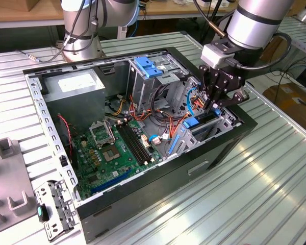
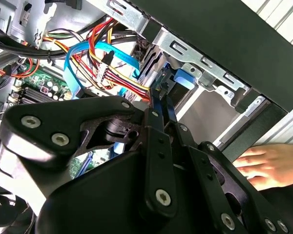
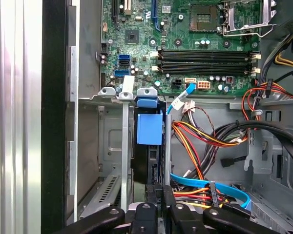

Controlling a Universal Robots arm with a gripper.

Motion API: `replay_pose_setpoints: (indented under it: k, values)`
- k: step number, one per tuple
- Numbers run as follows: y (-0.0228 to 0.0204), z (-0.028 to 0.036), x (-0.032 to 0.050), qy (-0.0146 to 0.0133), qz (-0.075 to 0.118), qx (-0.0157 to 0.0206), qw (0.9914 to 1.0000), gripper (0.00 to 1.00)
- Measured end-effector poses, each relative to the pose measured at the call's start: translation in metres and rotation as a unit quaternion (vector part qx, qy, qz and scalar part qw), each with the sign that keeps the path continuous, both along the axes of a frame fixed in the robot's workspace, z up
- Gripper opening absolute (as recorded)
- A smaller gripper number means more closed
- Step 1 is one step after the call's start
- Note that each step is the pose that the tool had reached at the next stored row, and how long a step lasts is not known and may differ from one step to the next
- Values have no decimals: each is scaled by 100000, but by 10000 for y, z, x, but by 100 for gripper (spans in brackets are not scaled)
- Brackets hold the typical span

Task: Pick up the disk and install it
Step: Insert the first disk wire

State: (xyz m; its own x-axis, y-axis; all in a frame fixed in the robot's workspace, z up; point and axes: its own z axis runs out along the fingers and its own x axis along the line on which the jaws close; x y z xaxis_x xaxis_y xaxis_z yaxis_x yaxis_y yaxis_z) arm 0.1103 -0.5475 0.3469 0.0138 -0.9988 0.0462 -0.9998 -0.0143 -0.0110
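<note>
While gripped edge-on, the disk (image 3: 149, 146) sits between the hand's (image 3: 158, 195) fingers.

The surface (image 1: 255, 189) is made of ribbed, silvery metal panels with long parallel grooves that catch bright glints of overhead light. A wooden bench (image 1: 20, 13) runs along the far edge of the exterior view, its pale top lit evenly. Below it the space falls into dark shadow. At the exterior view's right, beyond the surface, a brown cardboard box (image 1: 290, 99) sits low near dark cables (image 1: 283, 76). Grey moulded fixtures (image 1: 5, 168) rest at the exterior view's left.
</note>
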Motion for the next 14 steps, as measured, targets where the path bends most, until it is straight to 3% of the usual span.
replay_pose_setpoints:
  k: [9, 14]
  values:
    - [-14, -4, 0, -2, -3, -4, 100000, 16]
    - [-14, -51, 0, -1, -2, 7, 100000, 16]
